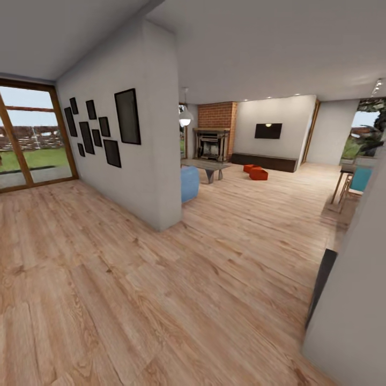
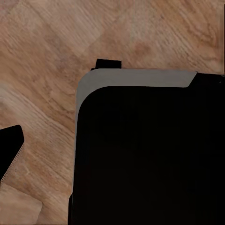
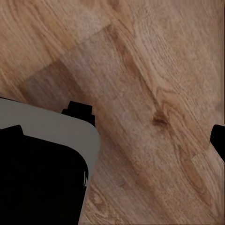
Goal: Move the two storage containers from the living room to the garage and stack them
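Two storage containers (image 1: 255, 171) sit on the light wood floor (image 1: 161, 300) at the far end of the living room, out in front of the long low dark cabinet (image 1: 264, 161) under the wall TV (image 1: 268, 131). They're orange-red, side by side and touching or nearly so; too small at this range to say which. The coffee table (image 1: 210, 168) stands just to their left, the brick fireplace (image 1: 216, 131) behind that.

Key relation: the bins lie well ahead of the robot and a little right of centre in the head view, past the end of the white partition wall (image 1: 153, 161) with the black frames. The path there is open plank floor. At this range their long axis can't be read, so approach heading can't be set yet.

Neither arm is nearer in any useful sense, both being well apart from the bins. The wrist views look down at planks, each beside a dark rounded grey-edged body, apparently part of the robot. Small dark tips (image 3: 218, 140) show at the picture edges, likely fingers, but I can't tell whether either gripper is spread or closed. Nothing seen held.

My read: the step in hand is driving up to the bins; arm choice comes after.
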